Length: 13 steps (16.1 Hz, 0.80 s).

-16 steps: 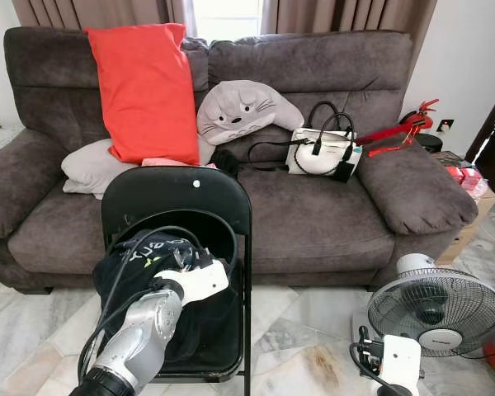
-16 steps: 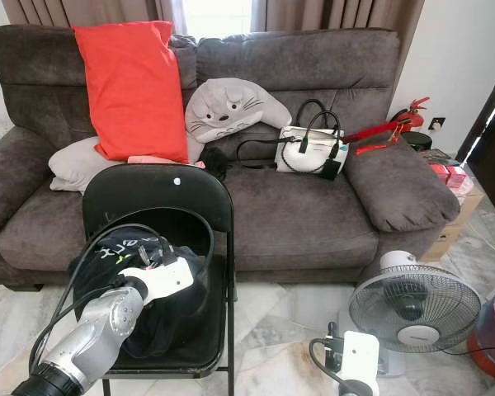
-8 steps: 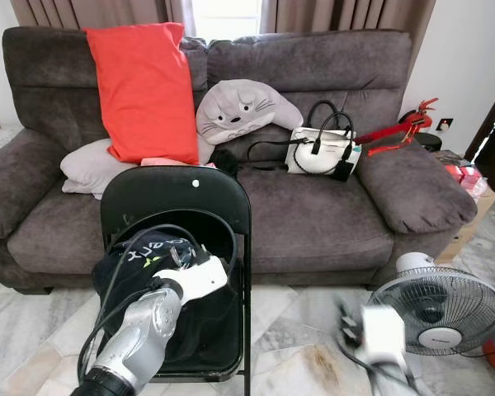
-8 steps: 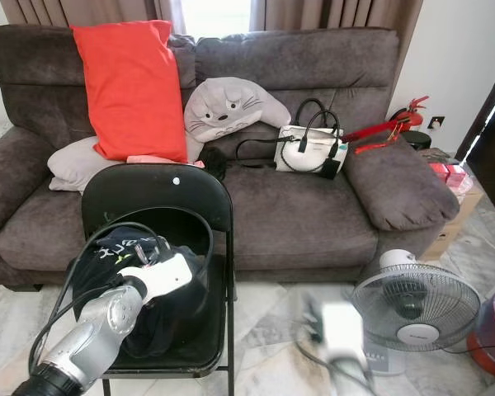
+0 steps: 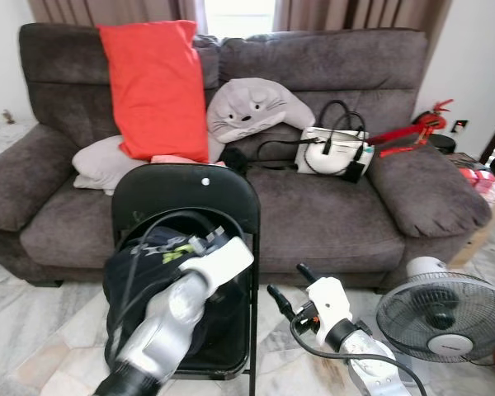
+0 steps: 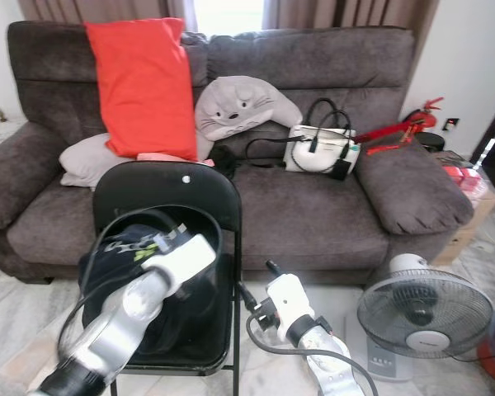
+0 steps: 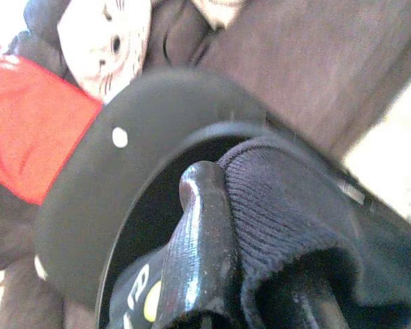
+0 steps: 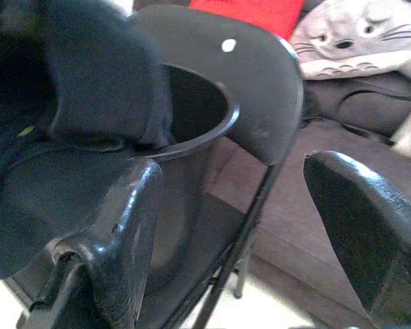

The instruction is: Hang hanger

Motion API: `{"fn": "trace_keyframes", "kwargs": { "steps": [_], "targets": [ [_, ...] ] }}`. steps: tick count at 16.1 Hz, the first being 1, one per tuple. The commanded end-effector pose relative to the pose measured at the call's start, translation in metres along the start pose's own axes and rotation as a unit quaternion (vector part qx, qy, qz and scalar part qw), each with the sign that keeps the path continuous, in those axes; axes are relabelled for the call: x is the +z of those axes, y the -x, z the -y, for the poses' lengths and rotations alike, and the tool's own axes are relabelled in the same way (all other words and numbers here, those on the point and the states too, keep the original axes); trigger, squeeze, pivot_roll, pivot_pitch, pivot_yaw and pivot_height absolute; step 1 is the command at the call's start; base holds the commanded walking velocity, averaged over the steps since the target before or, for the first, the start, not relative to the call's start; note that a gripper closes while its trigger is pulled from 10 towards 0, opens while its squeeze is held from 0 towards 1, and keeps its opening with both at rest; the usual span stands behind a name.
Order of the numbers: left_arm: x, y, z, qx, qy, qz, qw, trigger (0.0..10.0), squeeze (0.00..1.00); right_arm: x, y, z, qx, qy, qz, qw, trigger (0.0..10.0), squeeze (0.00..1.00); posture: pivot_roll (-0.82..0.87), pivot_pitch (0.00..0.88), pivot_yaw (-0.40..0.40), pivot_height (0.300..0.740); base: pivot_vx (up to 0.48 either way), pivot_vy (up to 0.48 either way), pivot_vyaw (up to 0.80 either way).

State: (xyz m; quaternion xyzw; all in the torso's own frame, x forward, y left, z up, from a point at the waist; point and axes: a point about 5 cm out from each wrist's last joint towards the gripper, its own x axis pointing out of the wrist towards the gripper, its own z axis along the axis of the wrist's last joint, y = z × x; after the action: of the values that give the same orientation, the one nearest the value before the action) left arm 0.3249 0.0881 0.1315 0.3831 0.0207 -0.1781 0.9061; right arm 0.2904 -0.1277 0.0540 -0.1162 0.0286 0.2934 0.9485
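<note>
On the black folding chair (image 5: 184,198), the dark garment (image 5: 144,256) is lying; no hanger is discernible. Left gripper (image 7: 212,226) is gripping its ribbed edge, finger spread unclear. Right gripper (image 5: 287,289), fingers spread wide, is hovering beside the chair.

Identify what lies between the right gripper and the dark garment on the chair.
In the right wrist view, between the right gripper and the dark garment, the folding chair's frame.

A dark grey sofa (image 5: 313,206) stands against a white wall (image 5: 478,58), brown curtains (image 5: 346,12) behind it around a bright window (image 5: 239,8). A black folding chair (image 5: 186,194) and fan (image 5: 445,318) stand on the marble floor (image 5: 41,330).
</note>
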Motion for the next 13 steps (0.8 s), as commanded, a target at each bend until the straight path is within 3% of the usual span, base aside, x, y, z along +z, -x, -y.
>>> {"fn": "trace_keyframes", "kwargs": {
  "steps": [1, 5, 8, 9, 10, 11, 12, 13],
  "targets": [
    [0.011, -0.001, -0.005, 0.001, 0.002, 0.018, 1.000, 0.0, 0.00, 0.004, -0.002, 0.001, 0.008, 0.002, 0.002, 1.000, 10.0, 0.00, -0.01, 0.000, 0.049, 0.740, 0.000, 0.000, 0.00],
    [0.038, 0.000, -0.018, 0.010, 0.034, 0.058, 0.998, 0.0, 0.00, 0.023, -0.009, 0.016, -0.036, -0.006, 0.054, 0.998, 10.0, 0.00, -0.01, 0.000, 0.059, 0.740, 0.000, 0.000, 0.00],
    [0.051, -0.001, -0.018, 0.003, 0.060, 0.077, 0.995, 0.0, 0.00, 0.048, -0.013, 0.032, -0.112, -0.029, 0.122, 0.986, 10.0, 0.00, -0.01, 0.000, 0.060, 0.740, 0.000, 0.000, 0.00],
    [0.057, -0.002, -0.017, 0.000, 0.066, 0.086, 0.994, 0.0, 0.00, 0.056, -0.014, 0.035, -0.122, -0.057, 0.148, 0.980, 10.0, 0.00, -0.01, 0.000, 0.068, 0.740, 0.000, 0.000, 0.00],
    [0.064, -0.003, -0.015, -0.006, 0.072, 0.097, 0.993, 0.0, 0.00, 0.063, -0.016, 0.034, -0.108, -0.083, 0.167, 0.977, 10.0, 0.00, -0.01, 0.000, 0.075, 0.740, 0.000, 0.000, 0.00],
    [0.075, -0.005, -0.008, -0.025, 0.079, 0.113, 0.990, 0.0, 0.00, 0.074, -0.021, 0.021, -0.028, -0.108, 0.177, 0.978, 10.0, 0.00, -0.02, 0.000, 0.081, 0.740, 0.000, 0.000, 0.00],
    [0.077, -0.005, -0.007, -0.030, 0.080, 0.115, 0.990, 0.0, 0.00, 0.074, -0.022, 0.016, -0.003, -0.107, 0.172, 0.979, 10.0, 0.00, -0.02, 0.000, 0.082, 0.740, 0.000, 0.000, 0.00],
    [0.085, -0.004, 0.000, -0.052, 0.083, 0.132, 0.986, 10.0, 0.00, 0.068, -0.021, 0.006, 0.068, -0.089, 0.135, 0.985, 10.0, 0.00, -0.02, 0.000, 0.084, 0.740, 0.000, 0.000, 0.00]
  ]
}}
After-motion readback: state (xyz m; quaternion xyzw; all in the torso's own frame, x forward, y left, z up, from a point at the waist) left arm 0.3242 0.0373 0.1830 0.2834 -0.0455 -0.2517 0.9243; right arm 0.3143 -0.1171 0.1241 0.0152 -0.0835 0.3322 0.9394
